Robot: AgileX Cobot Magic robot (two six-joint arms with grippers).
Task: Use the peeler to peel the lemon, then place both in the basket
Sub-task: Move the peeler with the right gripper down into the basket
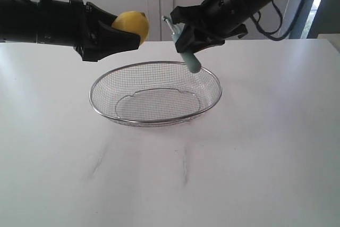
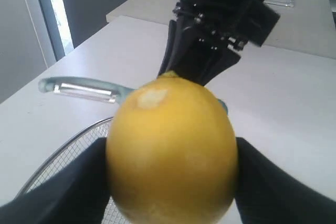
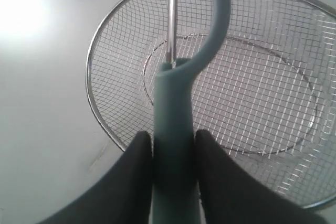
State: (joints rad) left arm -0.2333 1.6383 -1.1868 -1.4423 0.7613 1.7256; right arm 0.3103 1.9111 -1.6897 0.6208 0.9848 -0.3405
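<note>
1. Two items are held, both raised above the table (image 1: 265, 158); the basket (image 1: 91, 99) is on the table below them with nothing in it.
2. Left gripper (image 2: 170, 182): fingers pressed against opposite sides of the lemon (image 2: 170, 150); the lemon is held in the air, above and beyond the basket's left edge in the exterior view.
3. Right gripper (image 3: 176, 182): fingers pinching the teal handle of the peeler (image 3: 176, 129); the head points toward the lemon; a small gap shows between them.
4. Peeling status: the visible skin is almost all yellow; one pale patch near the nub may be a shaved spot or glare, cannot tell; judged barely begun at most.
5. Remaining: bring blade to skin; strip the peel; place lemon and peeler in the basket.
</note>
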